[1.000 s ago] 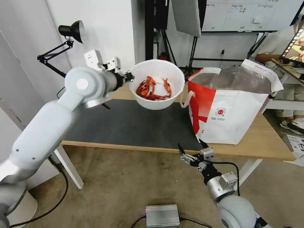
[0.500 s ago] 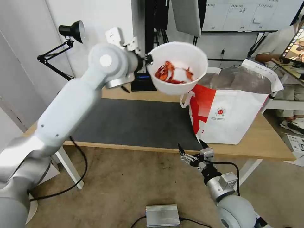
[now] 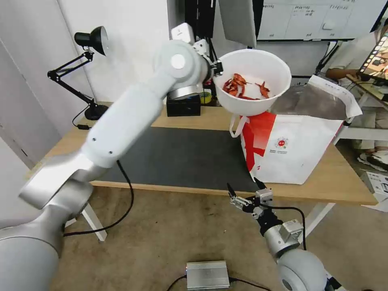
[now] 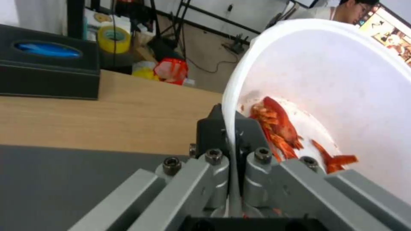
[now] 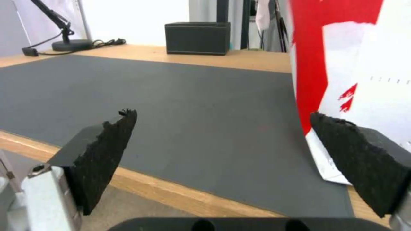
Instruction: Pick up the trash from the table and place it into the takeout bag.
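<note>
Two arms share the scene: the left gripper [image 3: 217, 68], clamped on the rim of the white bowl [image 3: 254, 85] of red scraps [image 4: 278, 126], perhaps shellfish shells, holds it tilted over the near edge of the red-and-white takeout bag [image 3: 291, 147], while the right gripper [image 3: 246, 193] waits apart just above the table [image 3: 343, 182] edge.

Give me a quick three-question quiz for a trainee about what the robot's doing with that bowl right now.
1. True or false: the left tool grips the white bowl by its rim.
2. The bowl hangs above: A) the dark mat B) the takeout bag edge C) the floor.
3. Fill in: the right tool waits open, just above the table ____.

Key: 1 true; 2 B; 3 edge.
</note>
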Available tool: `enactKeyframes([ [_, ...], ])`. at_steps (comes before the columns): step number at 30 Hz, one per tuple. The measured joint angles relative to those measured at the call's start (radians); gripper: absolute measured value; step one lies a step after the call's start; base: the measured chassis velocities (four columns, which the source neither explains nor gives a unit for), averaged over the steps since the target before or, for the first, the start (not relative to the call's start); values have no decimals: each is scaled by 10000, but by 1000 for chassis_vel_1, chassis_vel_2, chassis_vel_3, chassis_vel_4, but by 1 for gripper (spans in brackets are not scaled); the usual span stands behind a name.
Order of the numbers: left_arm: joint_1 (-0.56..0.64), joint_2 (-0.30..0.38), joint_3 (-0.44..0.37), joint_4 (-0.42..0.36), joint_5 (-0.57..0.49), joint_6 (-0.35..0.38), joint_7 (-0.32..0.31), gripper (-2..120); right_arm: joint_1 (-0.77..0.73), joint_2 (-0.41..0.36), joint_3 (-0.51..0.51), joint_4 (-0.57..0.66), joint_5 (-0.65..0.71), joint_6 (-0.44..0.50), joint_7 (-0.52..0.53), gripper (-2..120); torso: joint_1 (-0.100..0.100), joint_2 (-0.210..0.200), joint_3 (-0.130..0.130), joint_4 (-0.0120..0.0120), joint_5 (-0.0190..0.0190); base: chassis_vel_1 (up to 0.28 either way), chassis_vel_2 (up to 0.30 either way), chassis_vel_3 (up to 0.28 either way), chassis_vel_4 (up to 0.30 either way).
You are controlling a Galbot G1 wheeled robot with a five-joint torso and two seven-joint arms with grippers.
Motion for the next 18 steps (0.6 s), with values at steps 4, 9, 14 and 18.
enactKeyframes([
  [4,-346,-572,58,703,105,-10,0,0,0,0,0,0,0,-1,0,100,0,0,0,1,0,0,0,0,0],
  [9,-670,-1215,175,1292,213,-11,6,0,0,0,0,1,0,0,0,100,1,0,-1,-1,1,0,0,0,0],
  [14,-885,-1901,279,1811,483,-28,25,0,0,0,0,0,0,0,0,100,1,0,-1,-1,1,0,0,0,0],
  [18,-932,-2265,397,2177,752,-114,55,0,0,0,0,1,0,0,0,100,1,0,-2,-2,0,0,0,0,0],
])
